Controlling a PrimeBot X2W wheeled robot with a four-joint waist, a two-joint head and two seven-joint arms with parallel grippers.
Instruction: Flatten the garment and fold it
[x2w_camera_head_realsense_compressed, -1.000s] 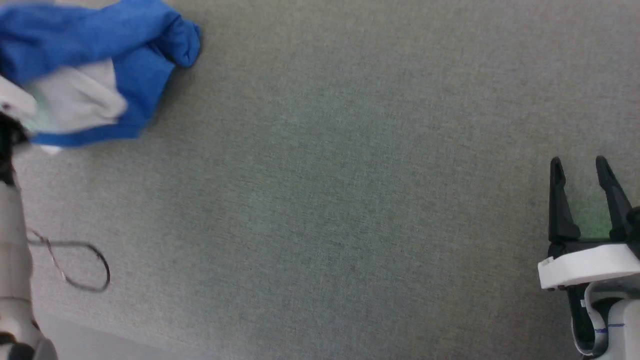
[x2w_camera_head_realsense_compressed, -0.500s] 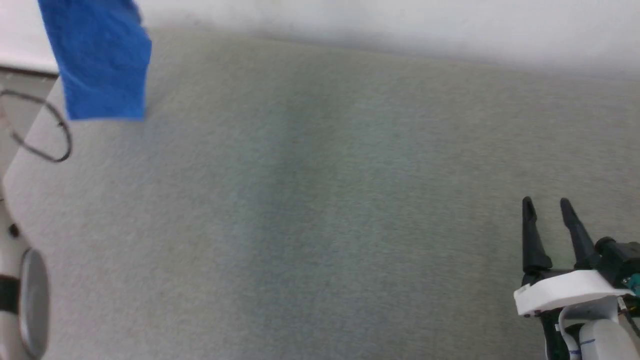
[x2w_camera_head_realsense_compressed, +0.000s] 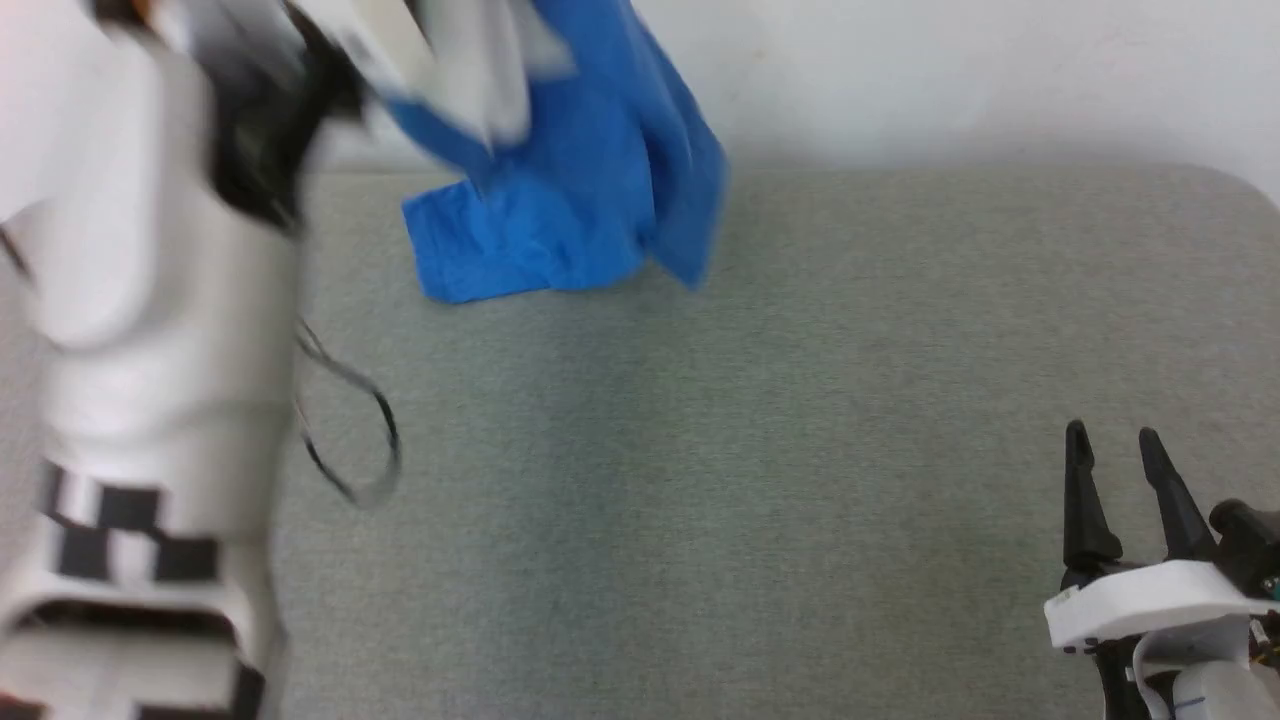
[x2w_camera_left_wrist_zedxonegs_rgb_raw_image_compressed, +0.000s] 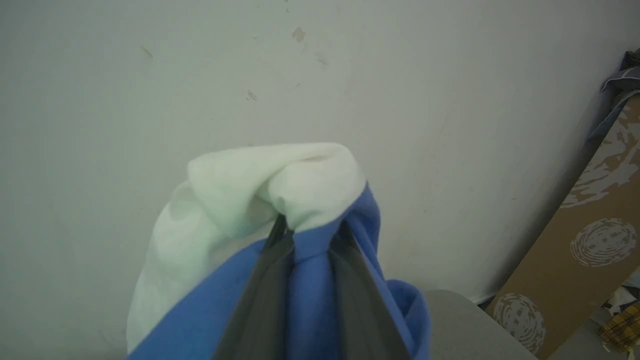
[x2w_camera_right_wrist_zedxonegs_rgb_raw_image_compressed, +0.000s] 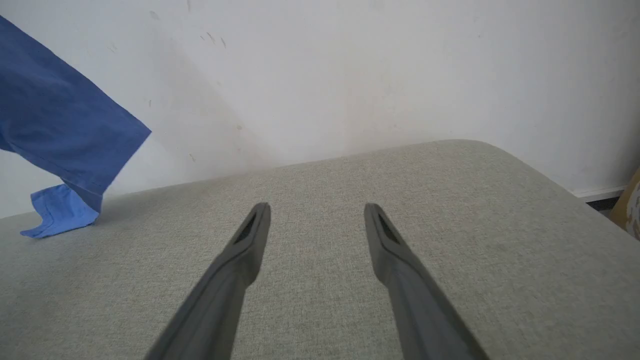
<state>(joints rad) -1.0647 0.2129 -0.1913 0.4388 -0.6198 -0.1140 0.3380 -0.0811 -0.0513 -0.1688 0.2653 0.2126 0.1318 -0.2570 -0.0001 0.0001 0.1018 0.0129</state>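
I see the garment (x2w_camera_head_realsense_compressed: 580, 200) up off the surface, hanging as a bunched T-shirt from my left gripper (x2w_camera_left_wrist_zedxonegs_rgb_raw_image_compressed: 312, 227). Its long axis runs roughly top to bottom, and the loose blue end points down towards the grey padded table (x2w_camera_head_realsense_compressed: 800, 450). In the left wrist view the two dark fingers are drawn in narrow and pinch a fold of blue cloth. A wad of white cloth bulges above and past the fingertips, against the pale wall (x2w_camera_head_realsense_compressed: 950, 70). In the right wrist view the blue fabric slants down from the upper left, and its lowest corner touches the table close to the far edge, on the left side. My left forearm (x2w_camera_head_realsense_compressed: 150, 300) stands tall and blurred at the left of the head view, raised with its wrist at the top of the view beside the shirt, and a thin dark cable loop (x2w_camera_head_realsense_compressed: 370, 440) hangs next to it. My right gripper (x2w_camera_head_realsense_compressed: 1112, 435) sits low at the near right corner of the table, well apart from the shirt. Its fingers point away from me towards the wall and are spread wide, with nothing between them but bare grey fabric. A brown printed cardboard sheet (x2w_camera_left_wrist_zedxonegs_rgb_raw_image_compressed: 575, 260) leans at the right of the left wrist view.
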